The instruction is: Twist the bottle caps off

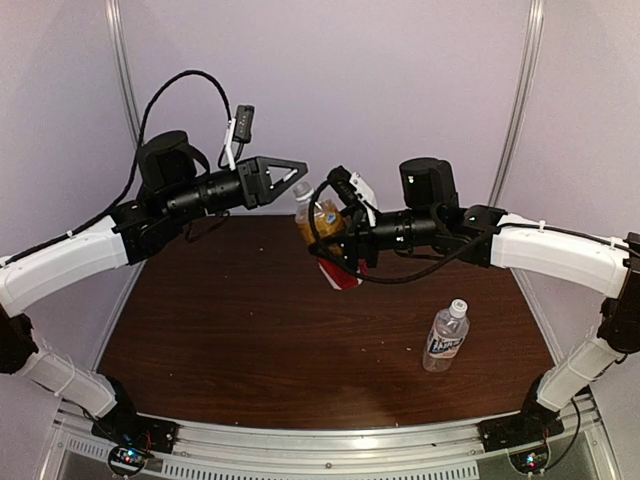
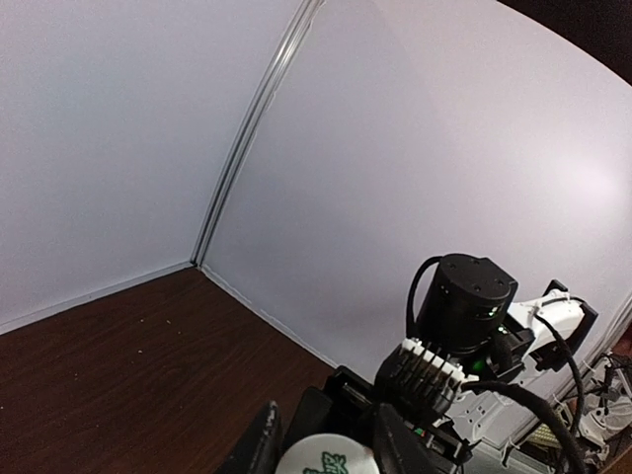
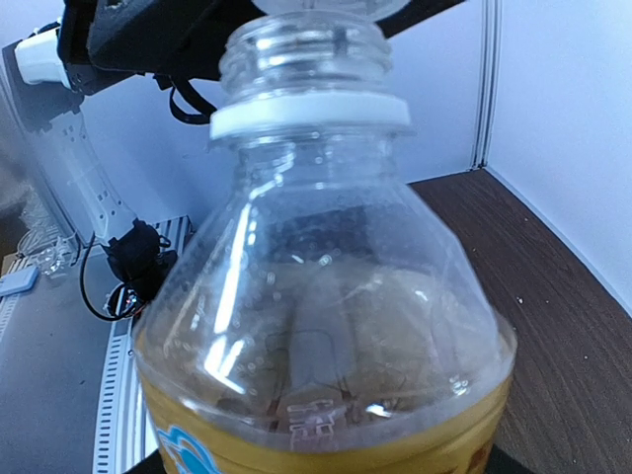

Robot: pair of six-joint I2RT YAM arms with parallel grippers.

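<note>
Bottle cap (image 2: 328, 460) sits clenched in the left gripper (image 1: 297, 174), off the amber bottle (image 3: 326, 326) that the right gripper (image 1: 338, 250) grasps tilted above the table (image 1: 230, 330); its open neck risks spilling liquid.

Left gripper (image 2: 327, 434) clamped on a white cap (image 2: 326, 462), right arm (image 2: 474, 316) beyond, above a brown table (image 2: 118, 375) cornered by white walls (image 2: 415, 148).

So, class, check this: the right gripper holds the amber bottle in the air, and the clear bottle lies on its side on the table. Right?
One thing is wrong: the clear bottle stands upright on the table, as the top external view shows. The right gripper does hold the amber bottle in the air.
</note>
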